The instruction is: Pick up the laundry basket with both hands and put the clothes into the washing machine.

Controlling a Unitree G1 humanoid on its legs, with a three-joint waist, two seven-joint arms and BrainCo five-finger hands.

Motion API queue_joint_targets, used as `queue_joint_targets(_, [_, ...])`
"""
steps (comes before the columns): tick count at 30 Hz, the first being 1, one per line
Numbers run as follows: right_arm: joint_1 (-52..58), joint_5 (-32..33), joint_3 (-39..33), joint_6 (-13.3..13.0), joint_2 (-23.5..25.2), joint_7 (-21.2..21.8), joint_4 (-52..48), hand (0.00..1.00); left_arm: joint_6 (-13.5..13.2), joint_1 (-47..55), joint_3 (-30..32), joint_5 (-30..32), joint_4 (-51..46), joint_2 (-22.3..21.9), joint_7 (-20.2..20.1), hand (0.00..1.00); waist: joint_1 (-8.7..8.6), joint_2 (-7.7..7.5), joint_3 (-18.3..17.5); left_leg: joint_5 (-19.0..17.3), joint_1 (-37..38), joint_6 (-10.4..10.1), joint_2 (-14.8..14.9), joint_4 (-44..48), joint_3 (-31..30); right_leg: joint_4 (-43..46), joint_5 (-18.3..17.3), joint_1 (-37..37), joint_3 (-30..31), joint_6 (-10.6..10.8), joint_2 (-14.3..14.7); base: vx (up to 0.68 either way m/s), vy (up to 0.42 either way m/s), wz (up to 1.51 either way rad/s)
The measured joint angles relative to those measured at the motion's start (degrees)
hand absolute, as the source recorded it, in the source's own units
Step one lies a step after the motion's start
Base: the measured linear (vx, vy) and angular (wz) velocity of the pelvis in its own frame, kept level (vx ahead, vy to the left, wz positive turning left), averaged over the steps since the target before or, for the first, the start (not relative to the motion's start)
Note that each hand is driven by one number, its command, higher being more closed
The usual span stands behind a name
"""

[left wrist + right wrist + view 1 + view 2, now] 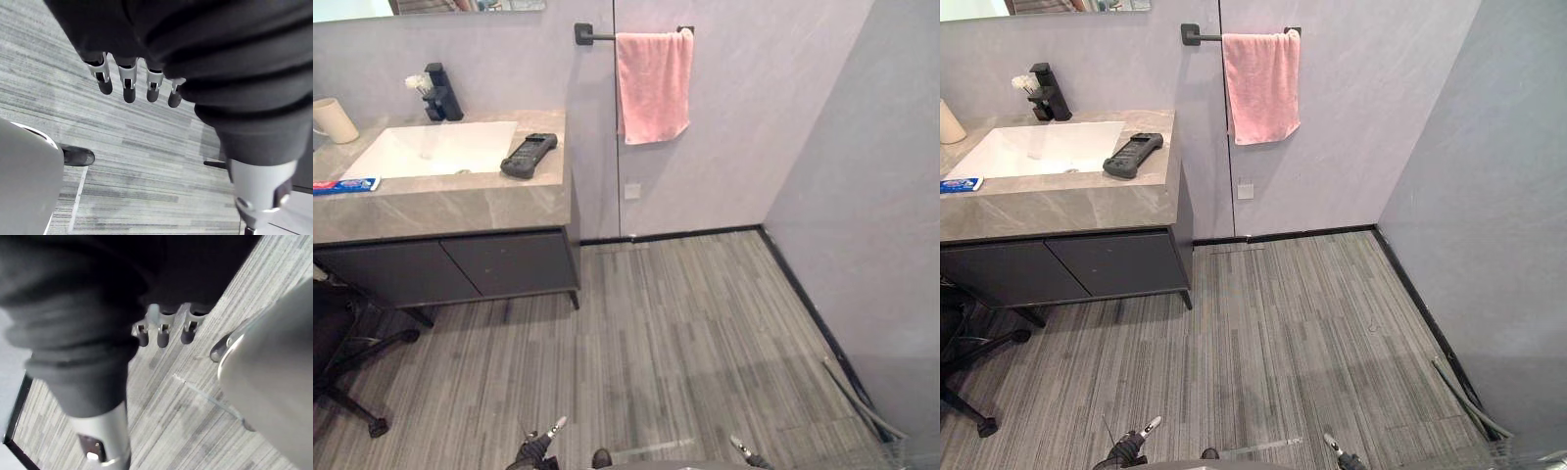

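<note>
Low over the striped floor (685, 333), near its front edge, the left hand (129, 84) hangs with its fingers loose and nearly straight and nothing in them. The right hand (162, 334) hangs the same way, likewise empty. Where the laundry basket stands cannot be told; it is in neither hand.

Along the floor's right edge a grey hose (857, 397) runs beside the wall toward a scrap of wire mesh (901, 452) in the near right corner, too little of it to say what it is. At the floor's far left stands a vanity counter (460, 206) with a white basin (431, 149). A black tap (440, 93) sits at its back edge, a black handheld device (529, 155) lies just right of the basin, a tube (344, 185) lies at the front left edge and a cup (333, 119) stands at the back left corner. A pink towel (653, 86) hangs from a bar on the far wall. A black office chair (342, 362) stands at the floor's left edge.

A basket of clothes is probably bulky rather than heavy, with walls that may flex and a soft load that shifts. It would best be taken at two opposite points of the rim or its handles, one hand each side, and kept level so nothing spills.
</note>
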Motion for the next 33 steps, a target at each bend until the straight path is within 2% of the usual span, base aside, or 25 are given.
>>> queue_joint_targets(8, [-0.2,-0.4,0.7,0.1,-1.4,1.1,1.2,0.0,-0.1,-0.1,-4.1,-0.1,0.7,0.6,-0.2,0.0,-0.97,1.06,0.6,-0.2,-0.1,-0.3,0.0,0.0,-1.0,-0.1,-0.8,0.0,-0.2,1.3,0.1,-0.04,-0.013,0.04])
queue_joint_targets(15, [-0.8,-0.5,3.5,-0.2,-1.6,1.1,1.2,0.0,-0.1,-0.2,-5.6,-0.3,1.0,1.4,-1.3,0.0,-1.24,0.45,1.0,-0.3,-0.2,-0.2,-0.3,0.0,-0.2,-0.2,-0.9,-0.4,1.1,1.3,-0.2,0.02,0.003,-0.08])
queue_joint_targets(17, [-1.9,-0.7,3.7,-0.1,-1.8,1.1,1.2,0.0,0.0,-0.6,-5.5,-1.3,0.8,1.7,-1.4,0.0,-1.07,0.1,1.9,-0.9,0.2,0.6,-0.4,0.0,1.4,1.7,-1.6,-1.5,2.8,2.0,-0.4,0.03,0.004,-0.36])
queue_joint_targets(18, [-2.4,-1.5,4.0,-0.2,-1.4,1.1,0.8,0.0,0.0,-0.6,-5.3,-2.1,0.5,1.8,-1.5,0.0,-1.14,-0.05,2.5,-1.6,0.4,0.4,-0.5,0.0,2.3,4.3,-2.5,-2.3,3.7,3.6,-0.9,0.05,-0.004,-0.31])
queue_joint_targets(19, [-2.8,-2.0,3.8,-0.1,-1.2,1.1,0.2,0.0,-0.1,-0.8,-5.2,-2.9,0.4,1.8,-1.5,0.0,-1.52,0.57,3.9,-1.6,1.4,0.5,-0.6,0.1,2.5,9.2,-3.0,-3.5,5.3,4.5,-0.9,0.04,-0.004,-0.19])
queue_joint_targets(20, [-2.8,-2.0,3.9,-0.2,-1.2,1.1,-1.0,0.0,-0.1,-1.0,-5.1,-3.4,0.4,1.8,-1.6,0.0,-1.57,0.16,5.0,-1.7,2.1,0.7,-0.3,0.1,2.3,14.2,-3.1,-5.4,6.4,4.6,-0.6,0.03,-0.007,0.02])
queue_joint_targets(21, [-2.6,-2.0,3.9,-0.2,-1.2,1.1,-1.3,0.0,-0.1,-1.1,-4.6,-3.4,0.4,1.8,-1.7,0.0,-1.53,0.86,5.1,-1.8,2.4,0.8,0.2,0.2,2.1,17.5,-3.3,-6.7,7.2,4.4,-0.5,0.01,-0.008,0.16])
queue_joint_targets(22, [-2.4,-2.0,3.9,-0.2,-1.0,1.1,-1.6,0.0,-0.1,-1.2,-3.9,-3.5,0.4,1.6,-2.0,0.0,-1.37,1.02,5.6,-2.1,2.7,1.2,0.5,0.4,2.0,21.5,-4.0,-8.3,8.1,2.9,-0.4,0.06,-0.01,0.22])
queue_joint_targets(23, [-1.9,-2.1,4.0,-0.2,-0.9,1.1,-2.1,0.0,0.0,-1.2,-3.1,-3.6,0.4,1.7,-2.5,0.0,-1.17,0.33,5.3,-2.5,3.1,0.8,0.7,0.4,1.5,25.2,-4.9,-10.0,8.4,2.1,-2.0,0.07,-0.019,0.27])
queue_joint_targets(26, [-1.3,-2.1,3.3,-0.1,-0.4,1.1,-2.6,0.0,0.0,-0.7,-2.3,-3.9,0.5,1.8,-2.5,0.0,-1.34,0.04,4.7,-2.7,3.0,-0.7,2.3,0.4,-0.8,25.1,-4.5,-11.2,9.1,2.7,-6.9,0.06,-0.099,0.35])
queue_joint_targets(28, [-1.0,-2.6,3.3,0.3,-0.2,1.1,-1.8,0.0,0.0,-0.1,-2.2,-3.9,0.4,2.6,-2.6,0.0,-1.26,-1.33,3.3,-2.6,2.2,-2.5,2.9,0.5,-1.7,18.7,-2.1,-10.3,10.0,6.8,-8.7,0.06,-0.22,0.34])
queue_joint_targets(29, [-0.9,-2.7,3.3,0.7,0.1,1.1,-0.1,0.0,0.0,0.4,-1.6,-4.0,0.4,3.5,-2.6,0.0,-1.21,-2.93,2.2,-2.1,2.0,-4.0,2.8,0.5,-2.3,13.0,1.0,-9.0,8.8,7.4,-9.6,0.1,-0.359,0.19])
queue_joint_targets(30, [-1.0,-3.0,3.4,0.9,0.1,1.1,0.9,0.0,0.1,0.8,-0.8,-4.5,0.5,3.6,-2.5,0.0,-1.17,-3.36,1.4,-2.0,1.7,-5.3,3.8,1.1,-2.8,9.6,-0.5,-7.2,7.7,8.9,-9.0,0.13,-0.465,0.13])
queue_joint_targets(31, [-1.2,-3.3,3.4,0.9,-0.1,1.1,1.1,0.0,0.0,0.8,-0.7,-4.6,0.6,3.4,-2.5,0.0,-1.2,-2.92,1.3,-2.4,1.0,-5.9,4.8,2.4,-3.0,8.3,-0.9,-6.6,7.3,8.4,-8.1,0.11,-0.394,-0.06])
queue_joint_targets(32, [-1.8,-3.8,3.6,0.9,-1.0,1.1,1.2,0.0,0.0,0.7,-0.7,-5.5,0.7,2.9,-2.5,0.0,-1.12,-1.64,1.4,-3.4,-0.4,-7.2,6.9,5.9,-3.5,6.7,-0.8,-5.6,6.8,7.7,-5.9,0.07,-0.39,-0.04])
queue_joint_targets(33, [-2.2,-4.4,4.3,0.7,-2.2,1.1,0.9,0.0,0.0,0.7,-0.7,-5.8,0.8,2.1,-2.5,0.0,-1.36,0.25,1.7,-4.3,-1.9,-8.5,9.7,9.4,-4.8,6.4,-0.5,-4.9,5.9,6.3,-3.3,0.02,-0.234,-0.04])
